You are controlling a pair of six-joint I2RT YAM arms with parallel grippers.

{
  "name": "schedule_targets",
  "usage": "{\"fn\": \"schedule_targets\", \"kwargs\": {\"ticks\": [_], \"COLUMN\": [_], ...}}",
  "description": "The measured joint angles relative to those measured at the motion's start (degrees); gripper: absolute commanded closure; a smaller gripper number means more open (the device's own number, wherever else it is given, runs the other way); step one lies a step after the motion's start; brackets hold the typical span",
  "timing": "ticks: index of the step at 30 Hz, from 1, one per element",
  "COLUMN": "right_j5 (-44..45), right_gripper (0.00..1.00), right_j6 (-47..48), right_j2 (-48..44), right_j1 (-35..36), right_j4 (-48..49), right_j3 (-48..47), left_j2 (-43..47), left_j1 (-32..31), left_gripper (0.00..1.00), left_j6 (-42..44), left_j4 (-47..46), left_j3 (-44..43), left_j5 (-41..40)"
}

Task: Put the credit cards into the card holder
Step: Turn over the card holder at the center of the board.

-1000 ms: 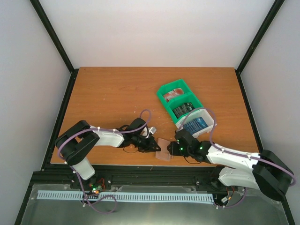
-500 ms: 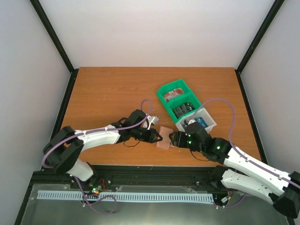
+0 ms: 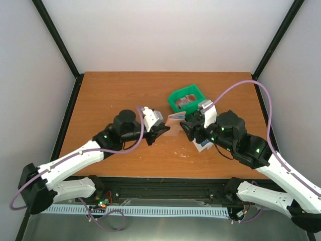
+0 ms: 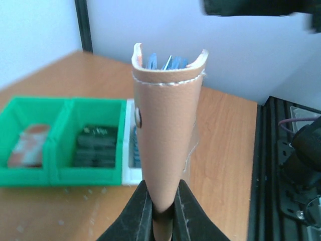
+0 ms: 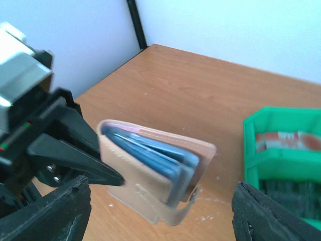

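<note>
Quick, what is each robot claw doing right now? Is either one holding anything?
Left gripper: closed, pinching the card holder by one end.
Right gripper: open, holding nothing.

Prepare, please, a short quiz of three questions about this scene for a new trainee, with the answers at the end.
1. True or false: grey-blue layers show inside the card holder.
2. Which one has its jaws shut on the card holder? A) the left gripper B) the right gripper C) both
3. Fill the gap: the right gripper's jaws stand wide ____.

Key: 1 true; 2 A; 3 open.
</note>
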State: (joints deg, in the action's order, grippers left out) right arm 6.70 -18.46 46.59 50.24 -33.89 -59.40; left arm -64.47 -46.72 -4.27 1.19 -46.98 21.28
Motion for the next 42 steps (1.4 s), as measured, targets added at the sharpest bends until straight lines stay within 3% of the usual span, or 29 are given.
{"fn": "schedule_targets", "kwargs": {"ticks": [8, 17, 18, 21, 24, 34, 40, 42], "right_j5": [-9.8, -18.9, -19.7, -20.7, -18.2, -7.1, -11.8, -14.3], "right_gripper": [0.25, 0.55, 0.55, 0.28, 0.19, 0.14, 0.16, 0.21], "right_j6": [29.5, 44.2, 44.7, 45.7, 44.5, 43.6, 46.4, 47.5], "right_j2": [4.2, 7.2, 7.8, 9.4, 10.1, 3.3, 3.4, 5.4], "right_j1": [0.0, -0.2, -0.2, -0.2, -0.1, -0.1, -0.1, -0.1], "right_j4": [-5.2, -10.2, -10.4, -10.8, -10.9, -7.9, -8.0, -8.7], "right_j3": [-8.6, -12.2, -12.4, -12.5, -12.3, -10.0, -10.0, -10.3], "left_j2": [8.5, 9.1, 9.1, 8.7, 8.4, 9.6, 9.9, 9.9], "left_j1": [0.0, 0.0, 0.0, 0.0, 0.0, 0.0, 0.0, 0.0], "left_gripper": [0.99, 1.0, 1.0, 0.99, 0.99, 0.99, 0.99, 1.0], "left_j6": [18.7, 28.1, 28.5, 29.3, 29.7, 30.6, 31.1, 31.3], "left_j4": [-1.4, -0.8, -0.8, -0.7, -0.8, -1.1, -0.4, 0.0], "left_j3": [0.0, 0.0, 0.0, 0.0, 0.1, 1.2, 1.2, 1.2], "left_j5": [2.9, 5.3, 5.4, 5.6, 5.7, 3.7, 3.9, 4.1]}}
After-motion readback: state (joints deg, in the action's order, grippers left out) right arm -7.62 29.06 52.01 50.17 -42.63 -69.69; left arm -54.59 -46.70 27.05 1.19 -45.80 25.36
